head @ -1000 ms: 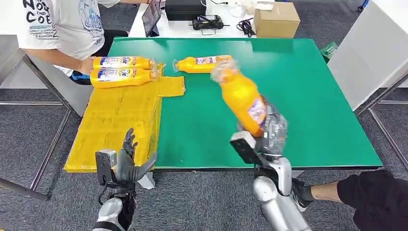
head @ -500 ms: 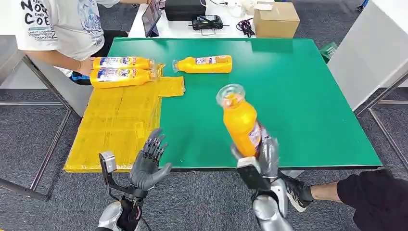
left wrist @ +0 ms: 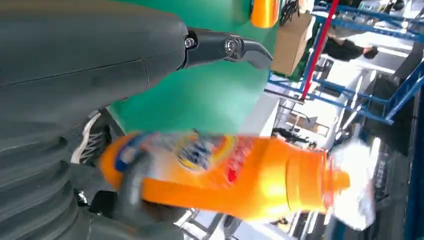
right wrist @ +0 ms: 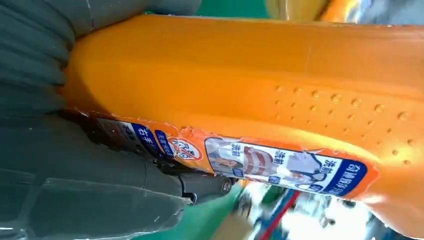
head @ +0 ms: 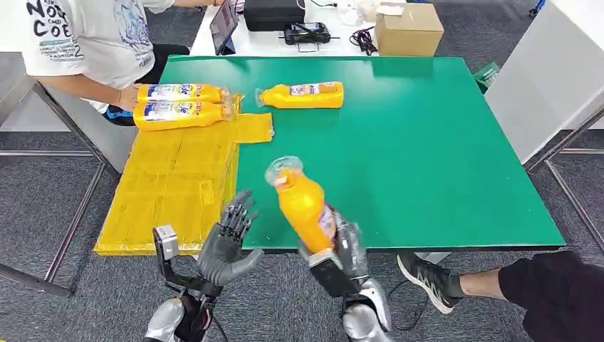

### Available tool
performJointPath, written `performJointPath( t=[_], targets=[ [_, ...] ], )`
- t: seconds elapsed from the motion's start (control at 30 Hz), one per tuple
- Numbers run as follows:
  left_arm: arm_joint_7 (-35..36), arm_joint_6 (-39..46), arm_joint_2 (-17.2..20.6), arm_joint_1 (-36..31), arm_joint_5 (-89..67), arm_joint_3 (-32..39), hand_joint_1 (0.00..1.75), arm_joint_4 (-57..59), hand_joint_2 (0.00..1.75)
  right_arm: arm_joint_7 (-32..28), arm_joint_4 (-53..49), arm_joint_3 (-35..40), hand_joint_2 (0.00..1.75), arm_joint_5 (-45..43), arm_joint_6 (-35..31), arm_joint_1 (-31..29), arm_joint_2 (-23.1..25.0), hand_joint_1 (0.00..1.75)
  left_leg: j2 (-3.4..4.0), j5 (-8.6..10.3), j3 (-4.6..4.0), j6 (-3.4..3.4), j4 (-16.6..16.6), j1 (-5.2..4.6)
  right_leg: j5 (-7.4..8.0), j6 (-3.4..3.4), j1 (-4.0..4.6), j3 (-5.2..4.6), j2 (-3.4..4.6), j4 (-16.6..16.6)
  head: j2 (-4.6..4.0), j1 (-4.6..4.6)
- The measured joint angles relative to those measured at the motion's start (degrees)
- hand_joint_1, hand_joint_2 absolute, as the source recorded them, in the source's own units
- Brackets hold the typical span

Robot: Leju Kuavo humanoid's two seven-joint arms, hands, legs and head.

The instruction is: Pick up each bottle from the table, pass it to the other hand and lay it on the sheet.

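- Gripping the lower body of an orange bottle [head: 305, 206], the right hand [head: 343, 251] holds it over the near edge of the green table [head: 441, 142]; the bottle tilts with its clear-wrapped cap end up and towards the robot's left.
- In the right wrist view the thumb and fingers wrap the bottle's base, just beside the torn label [right wrist: 240, 160].
- The left hand [head: 226, 244] is raised just left of the bottle, palm towards it, fingers spread apart and holding nothing; it is near the bottle but apart from it.
- The left wrist view shows the bottle lying across the frame past the open thumb [left wrist: 225, 47], not touched by it.
- A yellow sheet [head: 174, 185] covers the table's left part and hangs over the near edge.
- Two bottles [head: 178, 103] lie side by side at the sheet's far end, where a person's hand [head: 129, 96] rests against them.
- A fourth bottle [head: 303, 95] lies on bare green, just right of the sheet's far corner.
- A cardboard box [head: 408, 28] stands on the white desk beyond the table.
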Motion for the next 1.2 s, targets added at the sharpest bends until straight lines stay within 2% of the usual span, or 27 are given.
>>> performJointPath(
  t=[0.3, 0.93, 0.97, 1.0, 1.03, 1.2],
  targets=[
    [0.7, 0.4, 0.1, -1.1, -1.6, -1.3, 0.00, 0.8, 1.75, 0.5, 9.4, 8.6, 1.75, 1.5, 1.3, -3.8, 3.2, 1.75, -0.01, 0.01, 0.00, 0.00, 0.0, -0.01, 0.00, 0.00, -0.01, -0.02, 0.00, 0.0, 0.00, 0.00],
    [0.9, 1.0, 0.7, -1.6, -1.9, -0.5, 0.00, 3.2, 1.75, 1.7, 18.1, 13.6, 1.75, 1.3, 1.7, -7.8, 4.2, 1.75, 0.00, 0.02, 0.00, -0.01, 0.0, 0.00, 0.00, 0.00, -0.01, -0.03, 0.01, 0.0, 0.00, 0.00],
    [0.9, 1.0, 0.8, -1.5, -1.8, -0.4, 0.07, 3.3, 1.75, 1.7, 18.6, 13.8, 1.75, 1.2, 1.7, -8.0, 4.2, 1.75, 0.01, 0.02, 0.00, -0.01, 0.0, 0.00, 0.00, 0.00, -0.01, -0.03, 0.01, 0.0, 0.00, 0.00],
    [0.9, 1.0, 0.8, -1.6, -1.7, -0.3, 1.40, 3.4, 1.75, 1.7, 19.1, 14.0, 1.75, 1.2, 1.8, -8.2, 4.2, 1.75, 0.01, 0.01, -0.01, -0.01, 0.0, 0.00, 0.00, 0.00, -0.01, -0.03, 0.01, 0.0, 0.00, 0.02],
    [0.8, 1.0, 0.9, -1.5, -1.5, -0.2, 1.75, 3.5, 1.75, 1.7, 19.5, 14.3, 1.75, 1.1, 1.9, -8.4, 4.2, 1.75, 0.00, 0.01, -0.01, -0.01, 0.0, -0.01, 0.00, 0.00, -0.02, -0.03, 0.01, 0.0, 0.00, 0.02],
    [0.6, 0.5, 0.9, -1.2, -0.2, 0.5, 1.75, 3.5, 1.75, 1.8, 21.0, 14.8, 1.75, 0.7, 2.2, -9.1, 4.5, 1.75, 0.00, 0.01, -0.01, -0.01, 0.0, -0.01, 0.00, 0.00, -0.01, -0.04, 0.01, 0.0, 0.00, 0.02]
  ],
)
